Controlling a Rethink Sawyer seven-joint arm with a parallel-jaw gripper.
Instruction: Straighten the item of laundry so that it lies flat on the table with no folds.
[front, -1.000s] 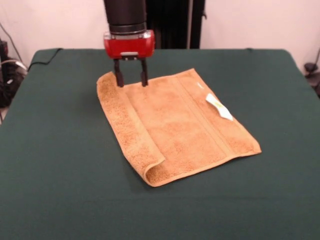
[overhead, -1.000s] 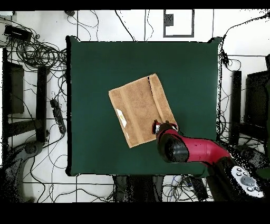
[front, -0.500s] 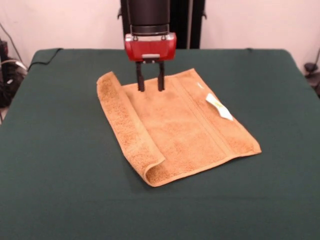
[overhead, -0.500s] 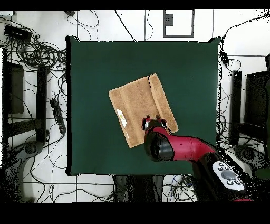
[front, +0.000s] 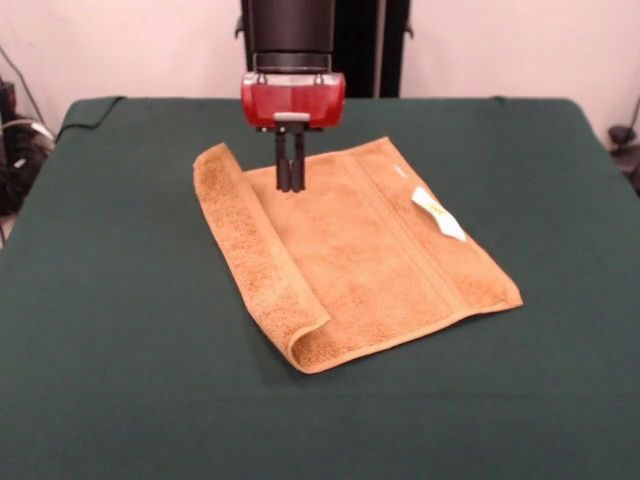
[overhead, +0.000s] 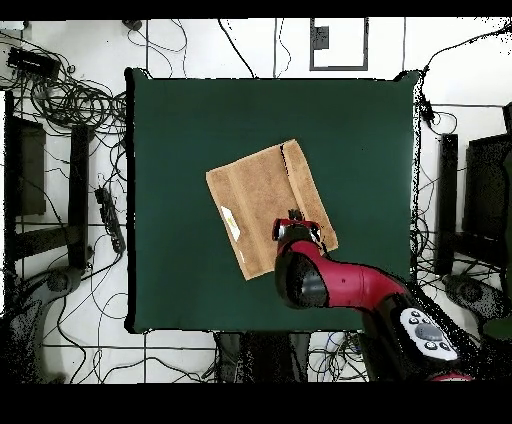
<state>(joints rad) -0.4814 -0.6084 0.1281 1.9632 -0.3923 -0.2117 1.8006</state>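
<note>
The towel (front: 350, 250) lies near the middle of the green surface (front: 120, 350), skewed to its edges, w/ one long side still folded over in a strip (front: 255, 250); same lie as half a sec ago. White tag (front: 437, 213) on the opposite side, no readable print. The hand (front: 290, 187) was spread a moment back, now clenched, tips in the air above the towel beside the fold; can't tell if any cloth is pinched.

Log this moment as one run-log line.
tool: shut, tips in the air above far edge of towel | towel: one long side folded over | tag: showing on top | table: green | task: not done
</note>
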